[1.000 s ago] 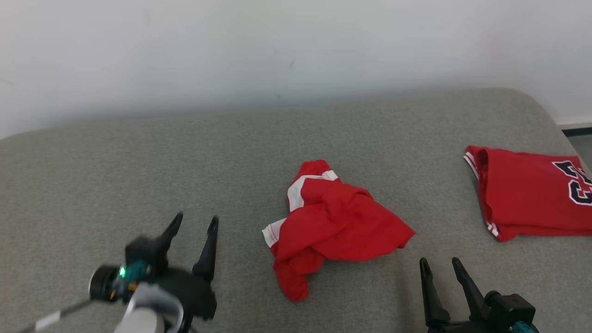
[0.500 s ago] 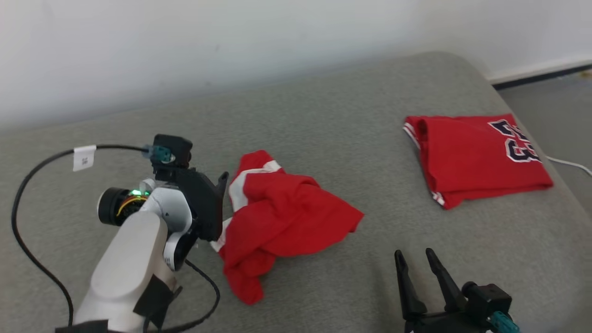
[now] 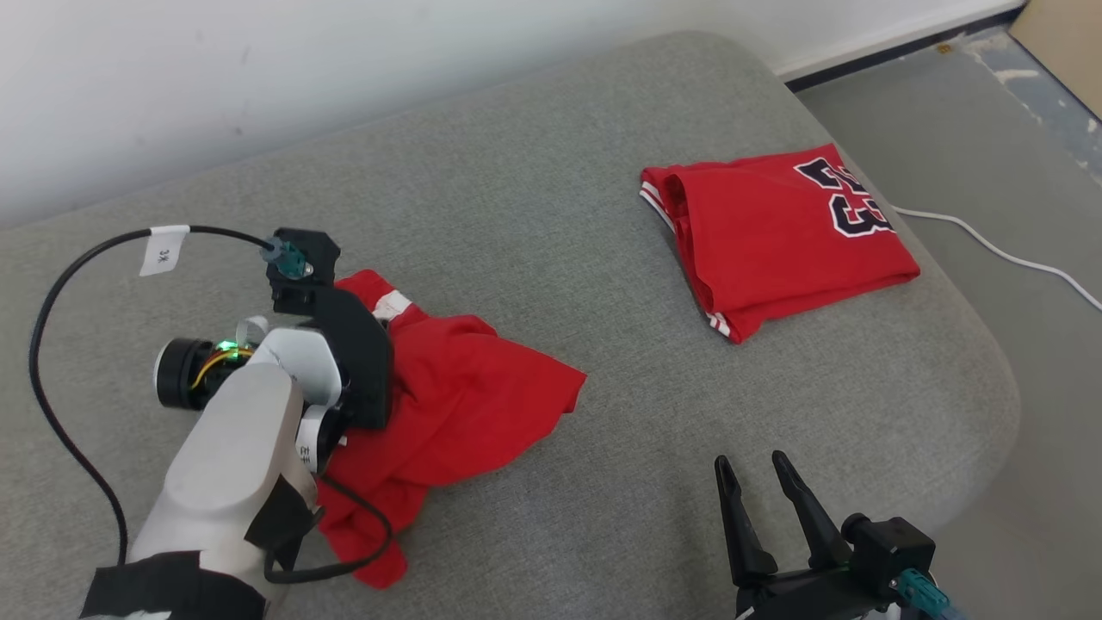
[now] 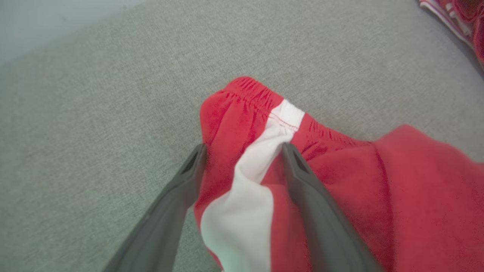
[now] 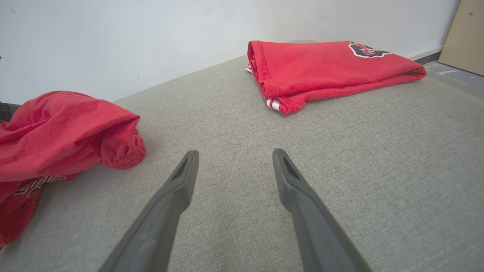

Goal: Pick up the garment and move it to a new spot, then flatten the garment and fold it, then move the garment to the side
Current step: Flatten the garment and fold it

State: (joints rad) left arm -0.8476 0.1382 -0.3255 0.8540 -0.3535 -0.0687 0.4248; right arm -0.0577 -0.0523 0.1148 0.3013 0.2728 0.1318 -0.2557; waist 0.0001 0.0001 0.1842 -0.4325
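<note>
Here the left pincer (image 4: 244, 148), wide open and empty, straddles the waistband of the crumpled red shorts (image 4: 340, 181); the right pincer (image 3: 751, 461), open too, hangs farther off

The crumpled garment (image 3: 465, 405) lies at the left on the cushion (image 3: 534, 189), with the folded shirt (image 3: 775, 232) at the far right. The left gripper (image 4: 244, 146) straddles the garment's left end. The right gripper (image 3: 751, 458) is near, at the right.

White wall (image 3: 258, 69) behind grey fabric pad (image 3: 560, 172) w/ rounded corners. Grey floor (image 3: 947, 129) at rt, dark skirting (image 3: 895, 53), white cable (image 3: 990, 247) on floor, tan board (image 3: 1063, 43) far corner.
</note>
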